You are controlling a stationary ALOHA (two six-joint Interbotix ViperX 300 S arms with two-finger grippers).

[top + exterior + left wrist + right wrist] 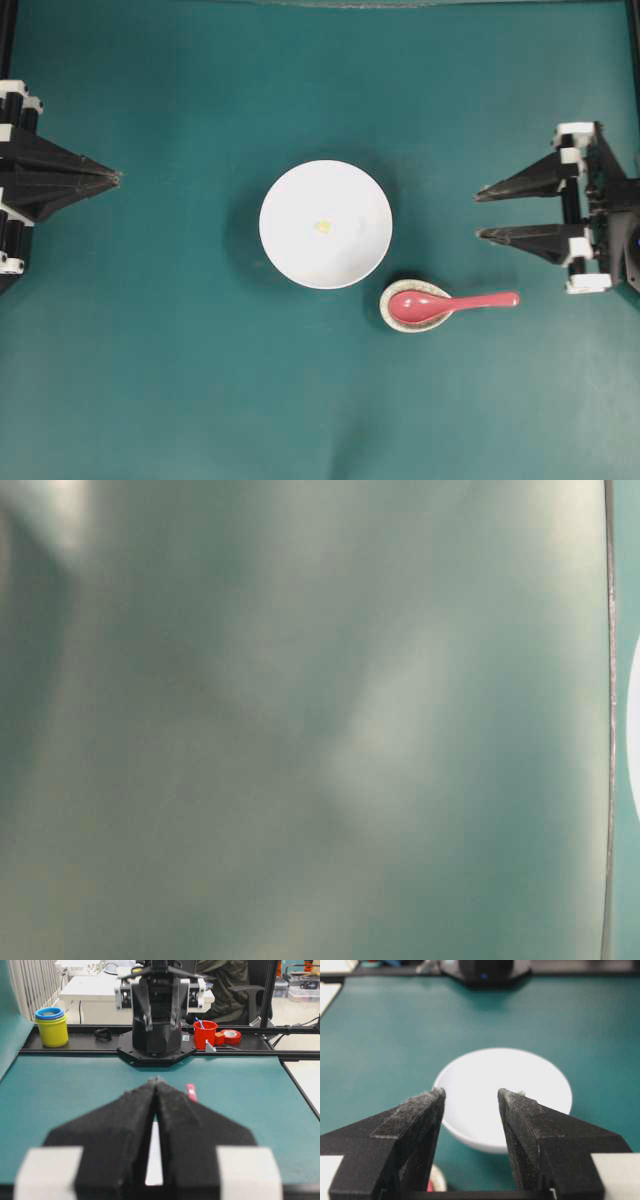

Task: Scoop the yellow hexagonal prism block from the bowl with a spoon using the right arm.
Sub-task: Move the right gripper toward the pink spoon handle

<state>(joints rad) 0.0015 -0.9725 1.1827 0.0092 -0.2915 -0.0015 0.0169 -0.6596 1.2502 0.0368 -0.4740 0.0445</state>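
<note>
Overhead: white bowl mid-table, yellow hexagonal prism block inside near centre. Pink spoon at 4 o'clock of bowl, scoop in speckled spoon rest, handle toward 3 o'clock. Right gripper at 3 o'clock, parted, empty. Left gripper at 9 o'clock, pinched together.
Table-level: blurred green.
Left wrist: fingers meeting.
Right wrist: bowl beyond spread fingers

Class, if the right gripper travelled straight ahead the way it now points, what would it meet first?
Probably the bowl: the right gripper aims at it across bare mat. Its height is unclear, so it might pass above the rim.
</note>
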